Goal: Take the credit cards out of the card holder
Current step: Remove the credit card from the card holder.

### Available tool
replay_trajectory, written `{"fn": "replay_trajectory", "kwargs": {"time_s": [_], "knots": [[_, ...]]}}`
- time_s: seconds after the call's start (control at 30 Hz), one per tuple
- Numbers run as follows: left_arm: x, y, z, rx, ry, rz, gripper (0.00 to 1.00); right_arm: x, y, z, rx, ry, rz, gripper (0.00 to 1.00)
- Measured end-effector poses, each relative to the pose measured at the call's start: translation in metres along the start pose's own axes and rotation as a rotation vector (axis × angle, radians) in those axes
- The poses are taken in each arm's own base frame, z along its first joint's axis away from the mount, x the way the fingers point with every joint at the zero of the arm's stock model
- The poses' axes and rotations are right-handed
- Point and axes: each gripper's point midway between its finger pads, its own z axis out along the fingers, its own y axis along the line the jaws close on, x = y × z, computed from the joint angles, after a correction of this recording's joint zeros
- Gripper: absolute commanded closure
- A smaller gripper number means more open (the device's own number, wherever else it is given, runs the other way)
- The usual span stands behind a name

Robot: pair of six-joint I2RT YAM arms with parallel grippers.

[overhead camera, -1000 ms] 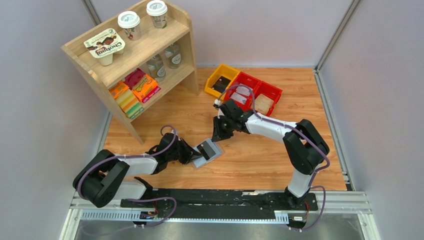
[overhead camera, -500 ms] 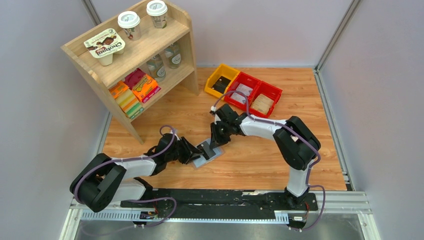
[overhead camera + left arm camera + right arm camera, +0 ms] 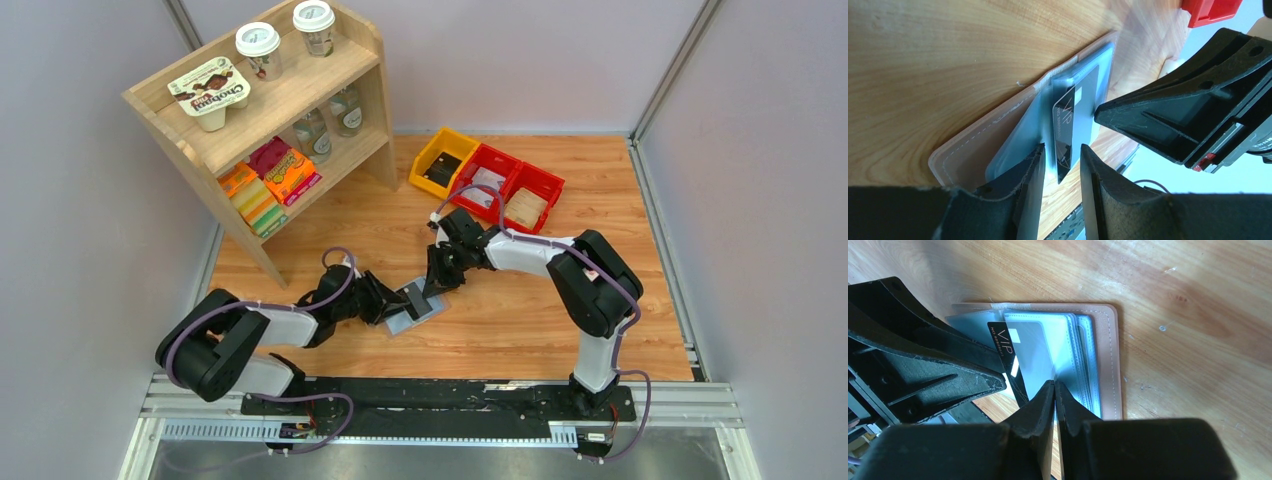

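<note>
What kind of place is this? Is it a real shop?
Probably not a shop, more a robot test booth: two robot arms bolted to a rail, plain grey walls, and a small wooden shelf of snacks as props.

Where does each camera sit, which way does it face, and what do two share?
Top external: above, behind the bases, facing down on table, shelf, bins; left arm, right arm show.
Left wrist: on the left arm, facing low along the table at the card holder; its jaws straddle the black card.
Right wrist: on the right arm, facing down on the card holder; its jaws shut.
Shared: both wrist views show card holder, black card, opposite jaws.
</note>
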Motion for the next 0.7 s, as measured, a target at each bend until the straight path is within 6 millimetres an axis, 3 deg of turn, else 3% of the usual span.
{"fn": "replay_trajectory", "kwargs": {"time_s": [0.5, 0.7], "knots": [[-0.033, -0.003, 0.01, 0.014, -0.062, -0.018, 0.66, 0.0, 0.001, 0.0, -0.007, 0.001, 0.0, 0.88], [-0.032, -0.003, 0.015, 0.035, -0.04, -0.019, 0.8, 0.0, 0.0, 0.0, -0.006, 0.001, 0.001, 0.88]]}}
